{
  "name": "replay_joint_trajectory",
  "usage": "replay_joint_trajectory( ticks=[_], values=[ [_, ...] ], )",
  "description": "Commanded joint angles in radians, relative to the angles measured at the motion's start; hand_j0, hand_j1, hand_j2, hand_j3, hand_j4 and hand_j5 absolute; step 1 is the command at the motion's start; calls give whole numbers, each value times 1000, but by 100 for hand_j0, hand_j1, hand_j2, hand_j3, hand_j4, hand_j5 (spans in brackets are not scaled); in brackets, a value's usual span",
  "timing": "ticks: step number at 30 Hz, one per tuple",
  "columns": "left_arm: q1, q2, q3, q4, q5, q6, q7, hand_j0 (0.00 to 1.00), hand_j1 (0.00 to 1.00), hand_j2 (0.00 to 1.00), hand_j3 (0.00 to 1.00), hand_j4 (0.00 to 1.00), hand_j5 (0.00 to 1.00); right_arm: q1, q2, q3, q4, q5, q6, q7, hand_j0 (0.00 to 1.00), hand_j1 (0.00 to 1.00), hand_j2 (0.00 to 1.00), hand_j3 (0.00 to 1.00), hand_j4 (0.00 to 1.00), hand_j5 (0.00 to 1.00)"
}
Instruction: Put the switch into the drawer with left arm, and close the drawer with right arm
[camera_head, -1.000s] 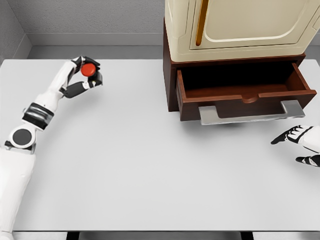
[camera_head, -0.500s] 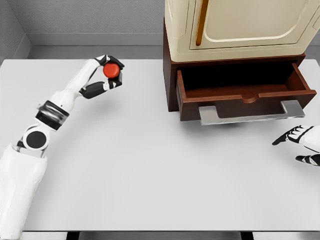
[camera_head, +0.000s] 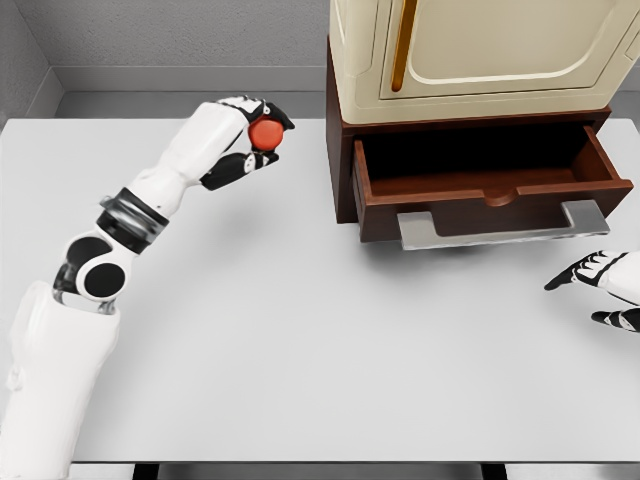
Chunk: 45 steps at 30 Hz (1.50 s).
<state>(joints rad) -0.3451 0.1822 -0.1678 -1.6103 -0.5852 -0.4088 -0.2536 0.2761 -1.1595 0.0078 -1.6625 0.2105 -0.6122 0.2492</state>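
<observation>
Still round, glossy red switch (camera_head: 264, 134)

Switch (camera_head: 264, 133) left of the open drawer (camera_head: 490, 190), in my left gripper.

- The place is a simulated test room, not a real home or kitchen: all surfaces are smooth renders without wear or dirt.
- A wide, plain white table (camera_head: 300, 330) fills most of the view, like a lab workbench.
- Behind the table stand grey walls (camera_head: 180, 35) with a pale baseboard and no decoration.
- On the far right part of the table sits a dark brown wooden cabinet (camera_head: 343, 170) with an open drawer (camera_head: 490, 185).
- On top of this cabinet stands a cream-coloured unit (camera_head: 470, 55) with a door.
</observation>
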Motion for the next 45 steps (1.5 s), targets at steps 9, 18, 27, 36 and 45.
replay_joint_trajectory(
  ticks=[9,18,27,36,45],
  values=[
    [20,-35,-67,-114,-102,-1,1,46,46,46,46,46,46,0,-2,0,0,-7,1,1,74,74,74,74,74,74],
    [11,-102,-98,-151,-183,1,1,46,46,46,46,46,46,0,-2,0,1,-7,1,1,74,74,74,74,74,74],
    [-8,-182,-145,-158,-292,2,1,46,46,46,46,46,46,0,0,0,-5,-8,1,1,74,74,74,74,74,74],
    [-48,-182,-219,-149,-344,7,1,46,46,46,46,46,46,0,-2,0,-2,-7,1,1,75,75,75,75,75,75],
    [-107,-182,-263,-80,-347,13,1,46,46,46,46,46,46,0,-3,0,-2,-7,1,1,75,75,75,75,75,75]
  ],
)
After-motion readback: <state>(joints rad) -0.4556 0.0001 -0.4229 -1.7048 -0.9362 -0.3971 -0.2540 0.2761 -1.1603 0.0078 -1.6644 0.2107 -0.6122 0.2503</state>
